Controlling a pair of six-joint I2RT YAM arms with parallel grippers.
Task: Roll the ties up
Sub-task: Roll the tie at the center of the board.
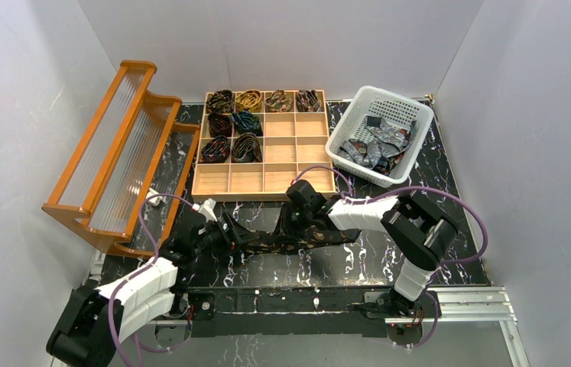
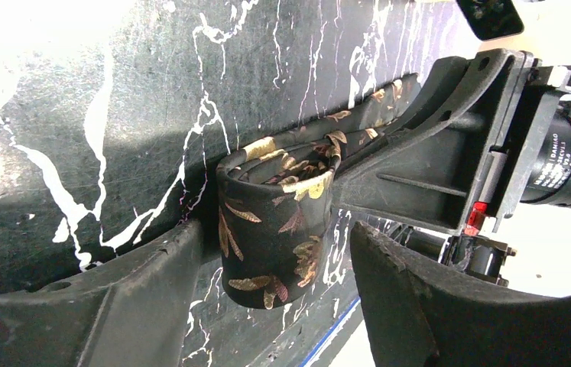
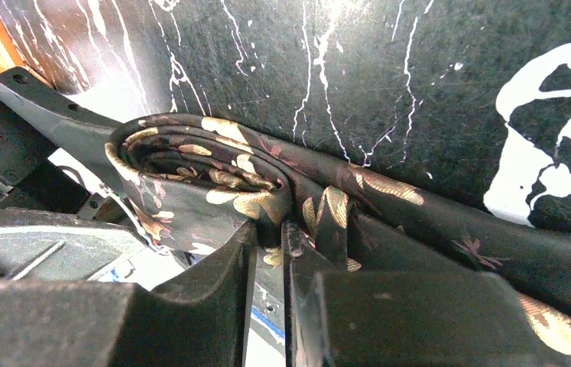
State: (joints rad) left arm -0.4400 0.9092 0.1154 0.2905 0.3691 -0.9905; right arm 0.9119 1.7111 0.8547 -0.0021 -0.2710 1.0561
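We take the wooden tray (image 1: 267,193) of square compartments as landmark. In front of it, on the black, white-veined tabletop (image 1: 366,256), lies a tie (image 1: 332,235) of dark brown satiny weave strewn with gold and rust leaf shapes. Its left end is wound into a small coil (image 2: 267,222) of several layers, and the rest runs rightward as a flat, slightly rumpled strip. The left gripper (image 2: 276,252), in front of the tray's left corner, stands spread. Its matt black fingers (image 2: 152,290) flank the coil, one touching the fabric and the other just apart. The right gripper (image 3: 270,229), in front of the tray's middle, is clenched on the tie, with a fold of cloth at the coil's edge pinched between its nearly meeting fingers. Left of the tray stands an orange wooden rack (image 1: 118,115) with ribbed clear panels. Eight rolled ties (image 1: 232,126) sit in the tray's left and rear compartments. Right of the tray, a white perforated plastic basket (image 1: 389,95) holds crumpled grey-silver ties (image 1: 377,145).
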